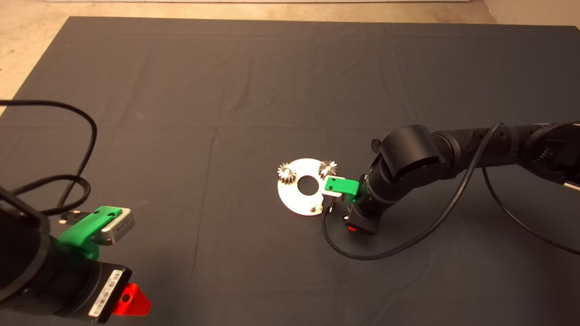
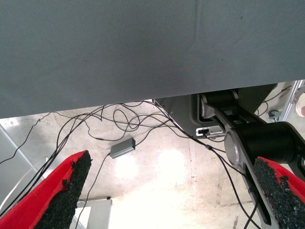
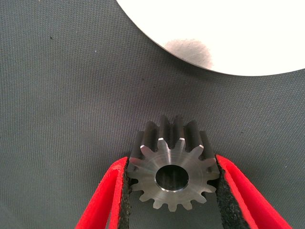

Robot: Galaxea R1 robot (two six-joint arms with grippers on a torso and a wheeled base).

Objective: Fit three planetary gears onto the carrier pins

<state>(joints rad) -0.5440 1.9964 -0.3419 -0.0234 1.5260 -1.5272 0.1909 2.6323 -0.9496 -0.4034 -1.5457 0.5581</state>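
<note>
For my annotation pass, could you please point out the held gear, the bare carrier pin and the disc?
Held gear [image 3: 172, 177]: right wrist view, flat face.
Bare carrier pin [image 1: 312, 206]: head view, top.
Disc [image 1: 292, 199]: head view, bare surface.

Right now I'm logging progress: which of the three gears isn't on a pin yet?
The gear clamped between the right gripper fingers, beside the disc. The other two gears already sit on the disc; one pin stands bare.
</note>
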